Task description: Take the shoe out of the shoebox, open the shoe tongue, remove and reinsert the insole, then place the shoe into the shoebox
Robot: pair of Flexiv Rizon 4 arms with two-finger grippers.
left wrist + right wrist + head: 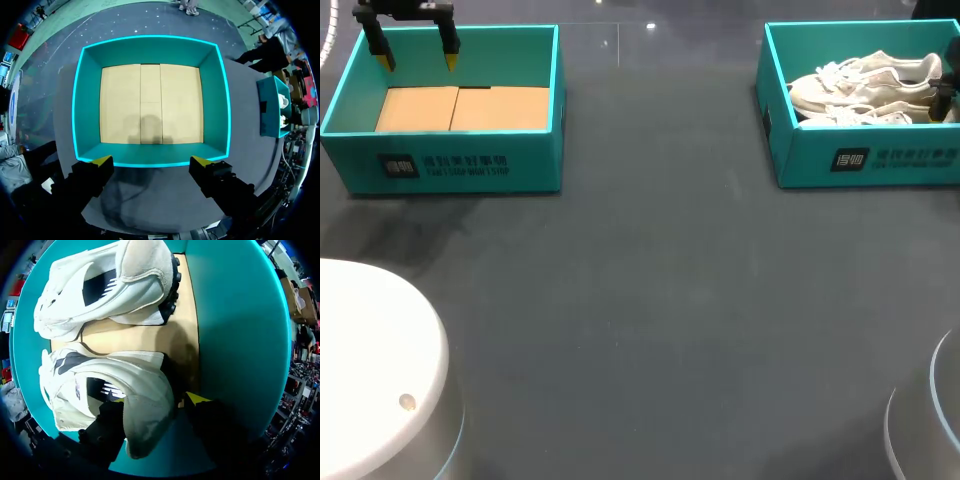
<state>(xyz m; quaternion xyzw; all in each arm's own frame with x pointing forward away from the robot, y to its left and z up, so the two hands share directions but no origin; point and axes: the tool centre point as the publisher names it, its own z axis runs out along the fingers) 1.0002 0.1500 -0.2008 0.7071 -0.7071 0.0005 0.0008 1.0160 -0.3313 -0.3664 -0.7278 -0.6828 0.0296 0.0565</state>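
Shoes [865,85], a white lace-up pair in mesh and suede, lie side by side in an open teal cardboard shoebox [865,160] in the overhead view. The right pincer [946,95] shows only as a dark sliver down at their heel end. Well apart, the left pincer [418,58], black fingers with yellow tips spread wide, hangs over the far wall of a second teal cardboard box [440,165] with a bare tan floor. From the left wrist, that pincer [151,162] is spread with nothing between its fingers, and the empty box [150,50] lies just ahead of and beneath it. From the right wrist, the right pincer [157,400] is spread astride the cream suede heel [150,425] of the nearer shoe [100,375]. One finger dips into the collar opening; the other sits outside, between heel and shoebox wall [235,340], apparently not yet pinching. The other shoe [100,290] lies ahead of the fingers. A shoe like this is probably light, its upper soft and yielding; the stiffer heel looks the best place to grip, and loose laces may snag.
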